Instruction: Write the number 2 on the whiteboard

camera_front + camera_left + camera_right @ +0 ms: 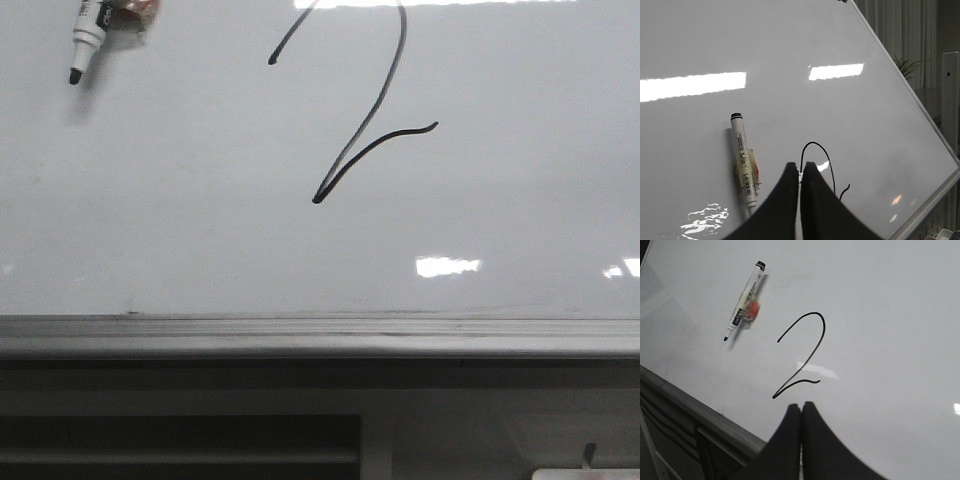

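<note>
A black hand-drawn number 2 [375, 110] stands on the glossy whiteboard [200, 220], its top cut off by the front view's upper edge. The whole number 2 [802, 355] shows in the right wrist view, and part of it [820, 160] in the left wrist view. A white marker with a black tip [88, 40] lies on the board left of the 2, apart from both grippers; it also shows in the wrist views [743, 162] [744, 302]. My left gripper [799, 167] is shut and empty. My right gripper [801, 407] is shut and empty, below the 2's sharp point.
A grey ledge [320, 335] runs along the board's lower edge, with a dark frame and slots [180, 445] below it. The board's right edge [920, 115] has curtains and a plant [907, 67] behind it.
</note>
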